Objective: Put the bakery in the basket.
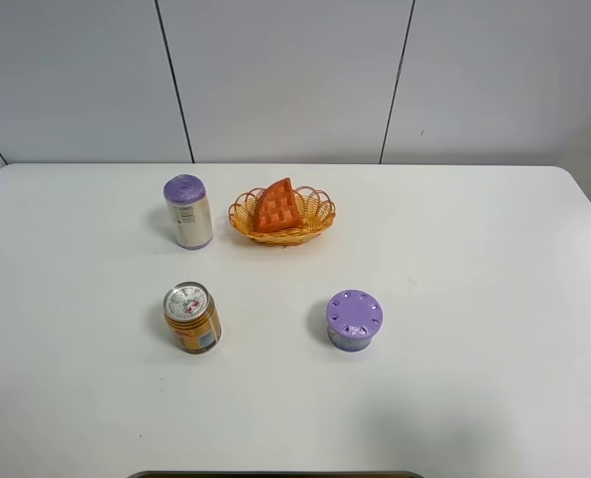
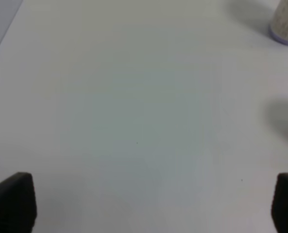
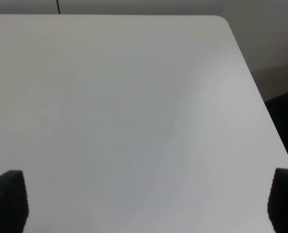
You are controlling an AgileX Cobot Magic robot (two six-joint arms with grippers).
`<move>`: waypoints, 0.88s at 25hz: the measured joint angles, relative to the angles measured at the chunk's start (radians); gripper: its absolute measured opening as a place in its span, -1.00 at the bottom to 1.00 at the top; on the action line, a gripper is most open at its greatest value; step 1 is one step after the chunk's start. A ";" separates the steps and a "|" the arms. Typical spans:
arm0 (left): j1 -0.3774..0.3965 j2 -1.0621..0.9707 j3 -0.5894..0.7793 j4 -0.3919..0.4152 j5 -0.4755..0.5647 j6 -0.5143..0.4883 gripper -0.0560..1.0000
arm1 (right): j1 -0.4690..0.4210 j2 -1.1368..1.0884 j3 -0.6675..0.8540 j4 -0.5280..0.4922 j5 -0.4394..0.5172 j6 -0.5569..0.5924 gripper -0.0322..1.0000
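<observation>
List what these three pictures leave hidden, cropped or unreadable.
- Exterior high: neither arm shows; label print on the gold-and-orange drink can is too small.
- Left wrist: the cream purple-based cylinder is cut by the frame edge.
- Orange woven wicker basket: its floor is hidden under the orange-red waffle-grid wedge pastry.

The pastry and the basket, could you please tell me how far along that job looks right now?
It looks done: the pastry lies inside the basket at the back of the table. Nothing is in hand; the left gripper and right gripper are open over bare table, fingers wide apart. Nothing appears left to move.
</observation>
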State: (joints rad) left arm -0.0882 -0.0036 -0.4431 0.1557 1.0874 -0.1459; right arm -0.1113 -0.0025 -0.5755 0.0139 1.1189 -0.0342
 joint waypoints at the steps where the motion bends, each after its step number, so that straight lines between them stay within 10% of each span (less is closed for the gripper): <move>1: 0.000 0.000 0.000 0.000 0.000 0.000 0.97 | 0.000 0.000 0.001 0.000 -0.003 0.001 0.99; 22: 0.000 0.000 0.000 0.000 0.000 0.000 0.97 | 0.000 0.000 0.013 0.013 -0.020 0.001 0.97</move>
State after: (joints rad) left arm -0.0882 -0.0036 -0.4431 0.1557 1.0874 -0.1459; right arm -0.1113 -0.0025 -0.5622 0.0267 1.0989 -0.0333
